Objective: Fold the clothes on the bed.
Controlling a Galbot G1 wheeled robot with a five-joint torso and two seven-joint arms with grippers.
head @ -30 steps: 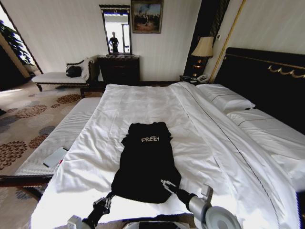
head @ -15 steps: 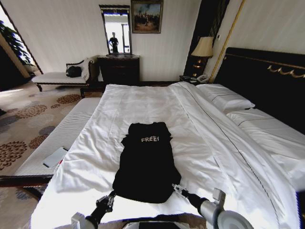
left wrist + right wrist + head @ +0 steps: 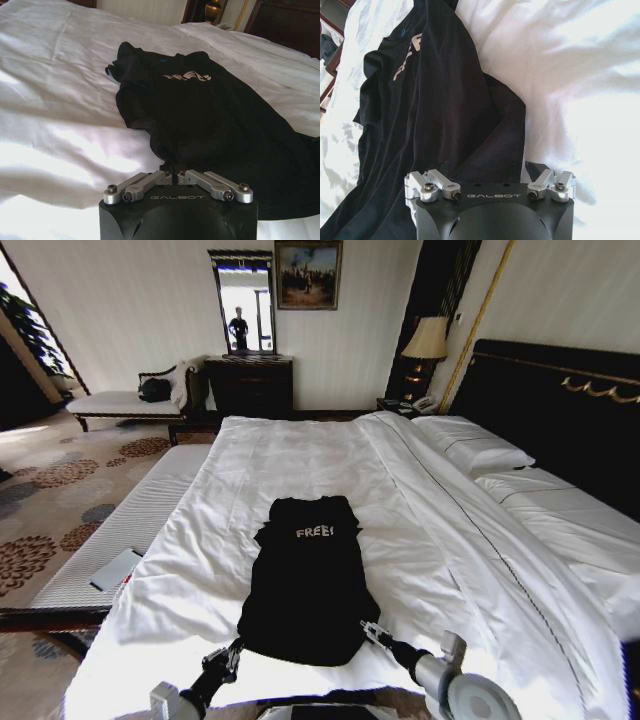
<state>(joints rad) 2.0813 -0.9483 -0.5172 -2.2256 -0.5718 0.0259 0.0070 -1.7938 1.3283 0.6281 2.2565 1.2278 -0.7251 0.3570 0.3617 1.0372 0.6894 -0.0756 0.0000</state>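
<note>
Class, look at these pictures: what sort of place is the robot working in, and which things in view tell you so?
Probably a hotel bedroom. A large bed with white pillows fills the view, a lamp stands beside the headboard, and a dresser with a mirror lines the far wall.

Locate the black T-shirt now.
Head view: black T-shirt lies on the bed's white duvet, near the foot edge, hem between left gripper and right gripper.

Lit lamp [image 3: 427,339] (on a nightstand), dark dresser [image 3: 250,385] under a mirror [image 3: 243,302], framed painting [image 3: 308,274]
</note>
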